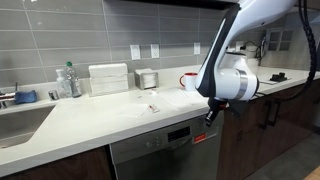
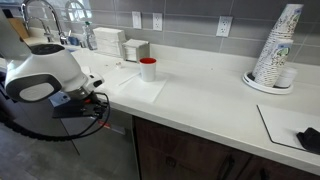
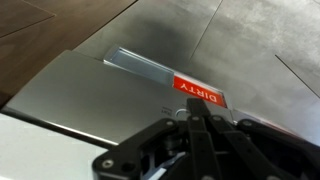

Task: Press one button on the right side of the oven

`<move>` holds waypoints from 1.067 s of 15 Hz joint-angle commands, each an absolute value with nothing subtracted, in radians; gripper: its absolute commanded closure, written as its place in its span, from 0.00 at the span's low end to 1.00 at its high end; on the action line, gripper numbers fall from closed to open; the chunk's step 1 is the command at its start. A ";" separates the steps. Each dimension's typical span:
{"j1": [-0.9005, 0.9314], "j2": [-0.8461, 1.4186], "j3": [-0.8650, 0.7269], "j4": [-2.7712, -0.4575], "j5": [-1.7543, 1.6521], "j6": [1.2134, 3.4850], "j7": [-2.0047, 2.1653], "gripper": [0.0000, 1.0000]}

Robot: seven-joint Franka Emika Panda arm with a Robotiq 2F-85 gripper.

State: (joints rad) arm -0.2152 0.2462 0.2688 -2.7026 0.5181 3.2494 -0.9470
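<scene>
The dishwasher [image 1: 160, 155] is a stainless-steel-fronted appliance under the white counter, with a dark control strip [image 1: 150, 141] along its top edge and a red tag [image 1: 205, 137] at its right end. My gripper [image 1: 210, 116] hangs just off the counter edge, above the right end of that strip. In the wrist view the steel front [image 3: 100, 90] fills part of the frame and the red tag reads "DIRTY" [image 3: 200, 92]. My gripper's fingers [image 3: 195, 125] are pressed together with nothing between them, pointing at the spot just by the tag. My gripper [image 2: 97, 102] also shows in an exterior view.
The white counter [image 1: 100, 120] runs above the dishwasher. On it stand a white cup with a red inside [image 2: 148, 68], a bottle [image 1: 70, 82], a white box [image 1: 108, 78] and a stack of paper cups [image 2: 277, 45]. A sink [image 1: 20, 125] lies at one end. Dark wooden cabinet doors [image 1: 255, 135] flank the dishwasher.
</scene>
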 commanded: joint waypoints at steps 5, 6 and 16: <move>-0.386 0.382 0.409 -2.672 0.437 3.415 -0.966 1.00; -0.400 0.391 0.420 -2.675 0.422 3.436 -0.961 1.00; -0.608 0.403 0.570 -2.731 0.277 3.521 -0.887 1.00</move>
State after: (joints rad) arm -0.5187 0.3893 0.5050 -2.7250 0.3350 3.4914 -0.9293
